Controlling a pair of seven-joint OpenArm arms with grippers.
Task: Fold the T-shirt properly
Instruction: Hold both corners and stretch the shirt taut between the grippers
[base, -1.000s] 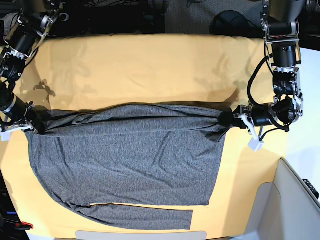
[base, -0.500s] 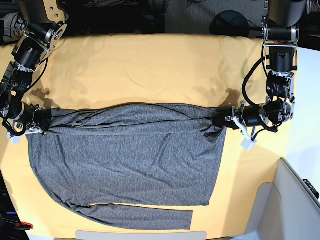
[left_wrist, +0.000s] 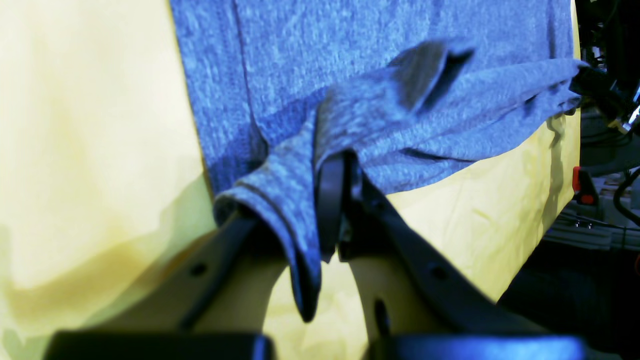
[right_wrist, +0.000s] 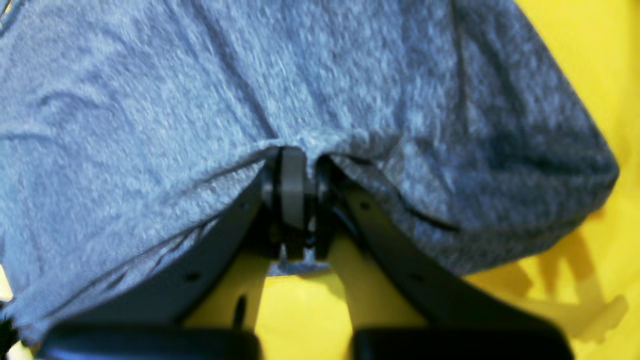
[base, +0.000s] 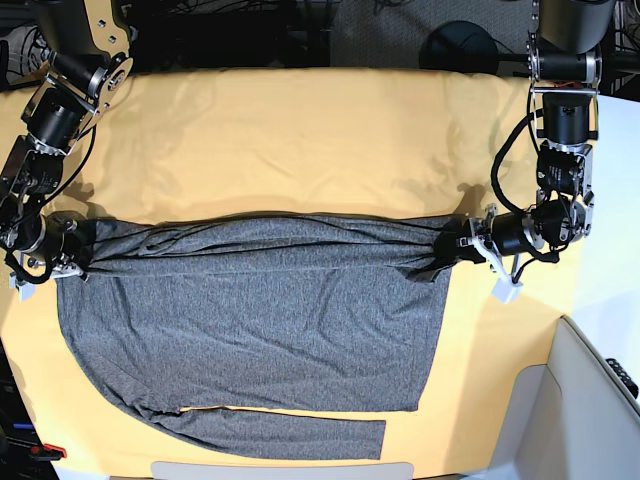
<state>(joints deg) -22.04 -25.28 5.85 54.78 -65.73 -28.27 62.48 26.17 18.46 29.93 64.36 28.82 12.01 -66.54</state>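
Note:
The heather-grey T-shirt (base: 260, 320) lies spread on the yellow-orange table cloth (base: 300, 140). Its far edge is bunched into a taut ridge between my two grippers. One long sleeve (base: 290, 437) lies flat along the near edge. My left gripper (base: 458, 246) is shut on the shirt's right end. In the left wrist view it (left_wrist: 307, 215) pinches a fold of the shirt (left_wrist: 380, 100). My right gripper (base: 76, 260) is shut on the shirt's left end. In the right wrist view it (right_wrist: 295, 185) clamps the shirt (right_wrist: 200, 90), which drapes over the jaws.
A white-grey box (base: 590, 400) stands off the table's near right corner. Dark equipment (base: 460, 40) sits behind the far edge. A small red item (base: 48, 450) lies at the near left corner. Bare cloth stretches beyond the shirt's ridge.
The left gripper moved inward, then back out a little, still holding the shirt. The right gripper shifted slightly inward. The raised far edge has dropped and lies straighter and flatter.

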